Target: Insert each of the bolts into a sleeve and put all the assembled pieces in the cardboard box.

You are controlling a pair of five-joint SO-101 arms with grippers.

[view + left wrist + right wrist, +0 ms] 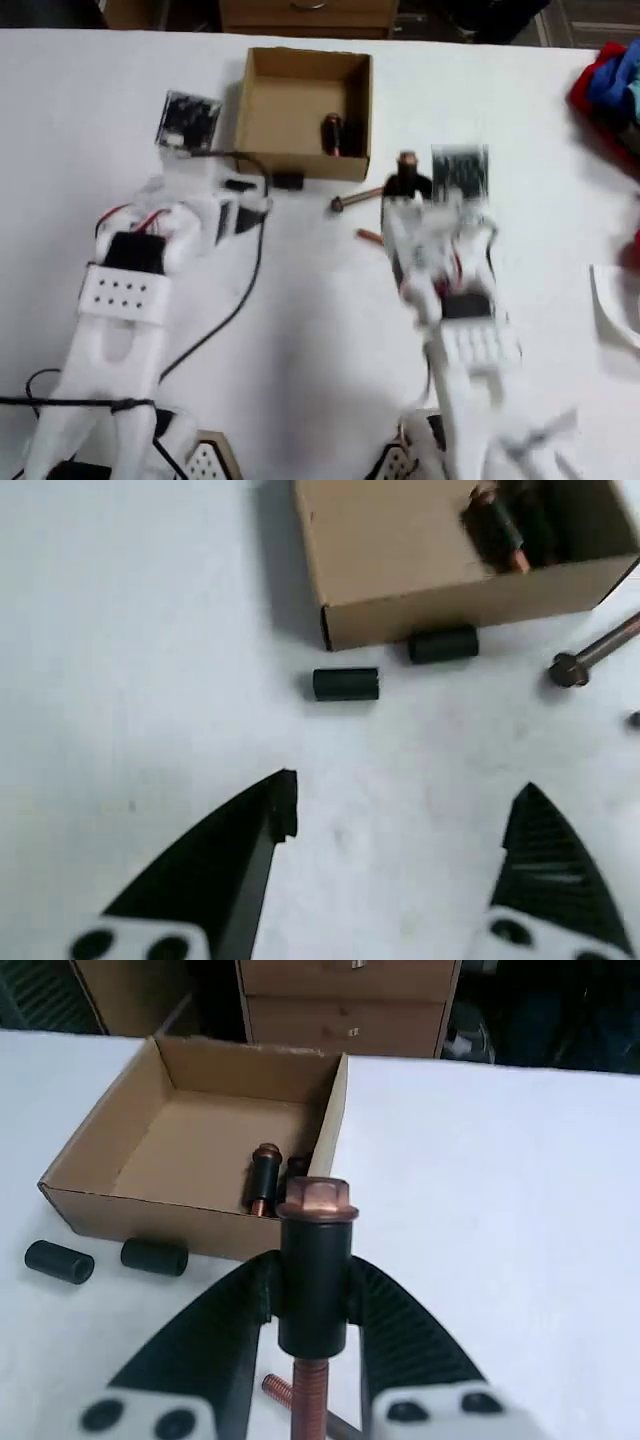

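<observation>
Held piece: bolt (317, 1201) seated in a sleeve (313, 1260); the right gripper (313, 1305) is clamping the sleeve by its sides.
Axis of held piece: it is standing upright, crosswise to the jaws. The flanged head is pointing up and the threaded tip is pointing down at the table.
Governing relation: the cardboard box (180, 1218) is lying just ahead of the right gripper and to its left. The box's near wall is standing between the piece and the box floor, so by judgement the piece is needing to clear that wall before release.
Nearer arm: the right one, which is carrying the piece beside the box's near corner.
Boxed piece (262, 1182): it is lying on the box floor, on the side towards the right gripper, with its long axis running away from that gripper.
Loose sleeves: the nearer sleeve (346, 684) and the farther sleeve (443, 645) are lying on their sides ahead of the left gripper, the farther one just beside the box wall. Both long axes are running along that wall.
Left gripper (400, 825): it is hanging with its jaws spread wide, gripping nothing.
Loose bolt (590, 652): it is lying flat, ahead of the left gripper and to its right, with its head towards the sleeves.
</observation>
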